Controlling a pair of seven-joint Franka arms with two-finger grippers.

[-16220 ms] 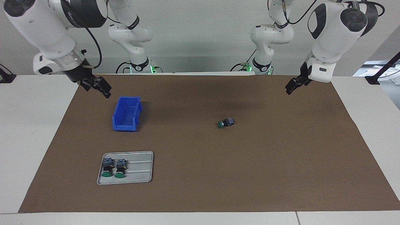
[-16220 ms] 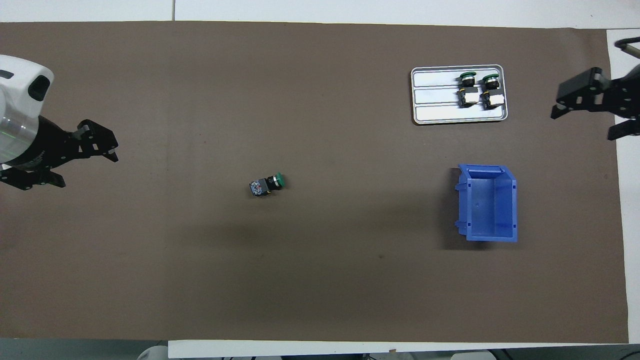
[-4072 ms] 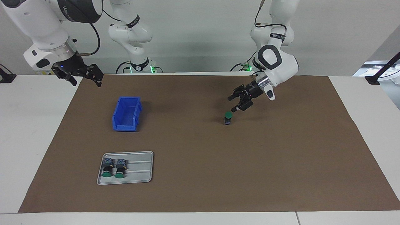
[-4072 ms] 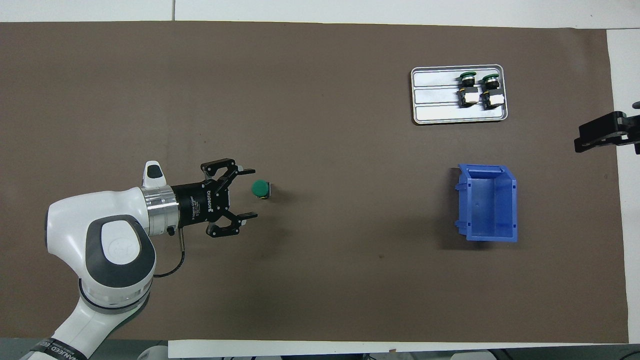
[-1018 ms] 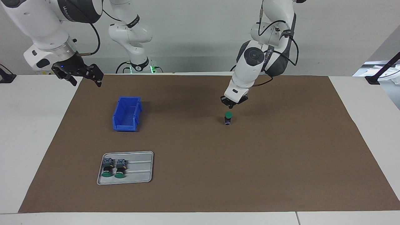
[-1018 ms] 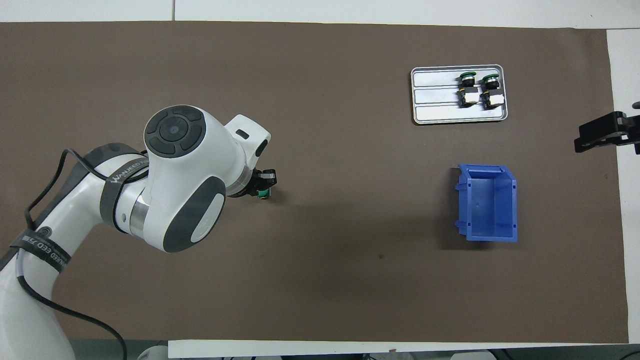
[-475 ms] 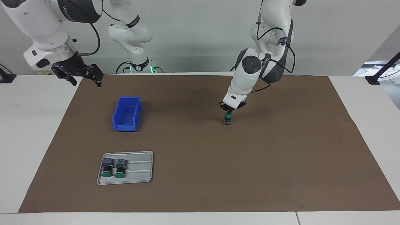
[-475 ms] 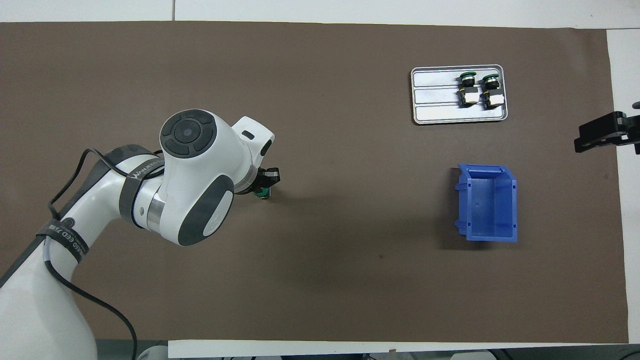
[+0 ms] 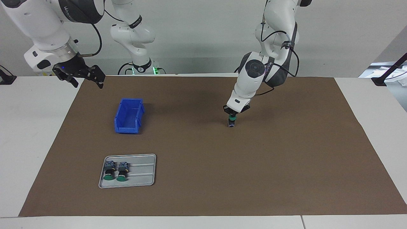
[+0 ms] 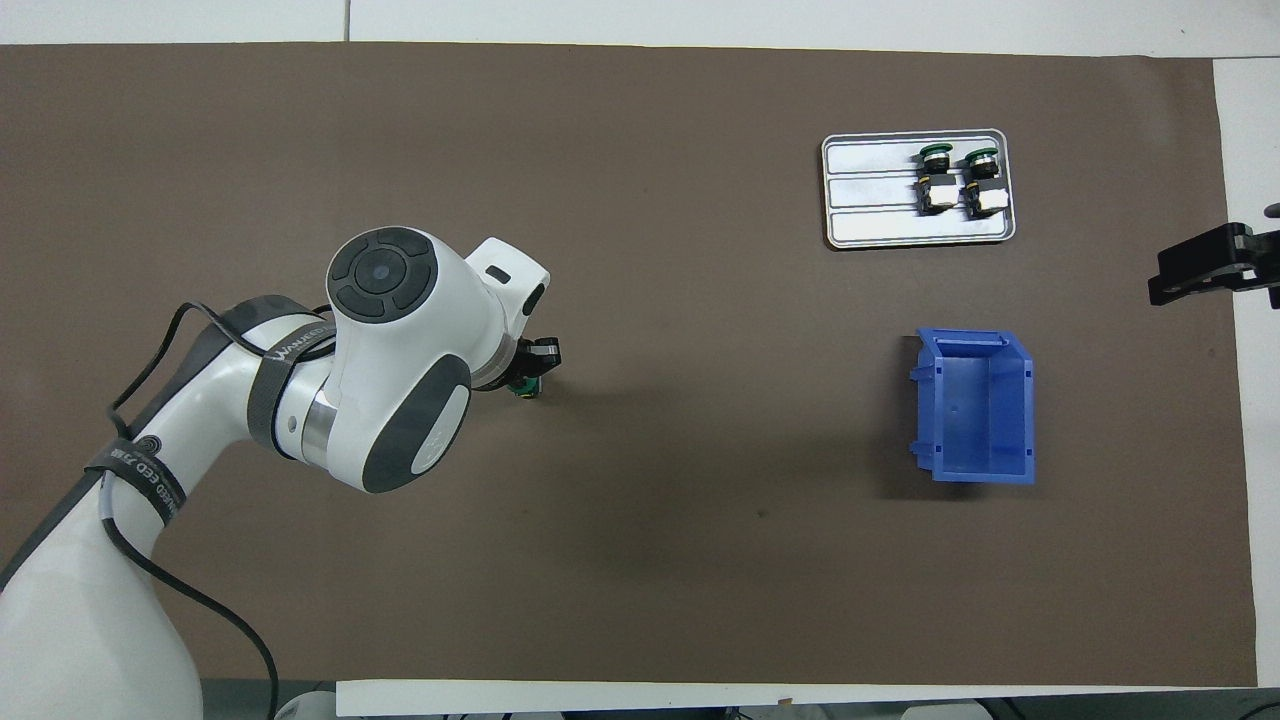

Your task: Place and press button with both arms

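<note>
The button (image 9: 232,122) stands upright on the brown mat (image 9: 286,152), green cap up, near the middle and toward the left arm's end. My left gripper (image 9: 233,115) points straight down with its shut fingertips resting on the green cap. In the overhead view the left arm hides most of the button (image 10: 526,387) and of the left gripper (image 10: 533,368). My right gripper (image 9: 85,79) is open and empty, waiting in the air over the mat's corner at the right arm's end; it also shows in the overhead view (image 10: 1195,272).
An empty blue bin (image 9: 128,116) stands toward the right arm's end. Farther from the robots than the bin, a grey metal tray (image 9: 143,173) holds two more green-capped buttons (image 9: 115,170) lying side by side.
The left gripper has come down from just above the button onto its green cap. The button stays upright in place. The right arm has not moved.
</note>
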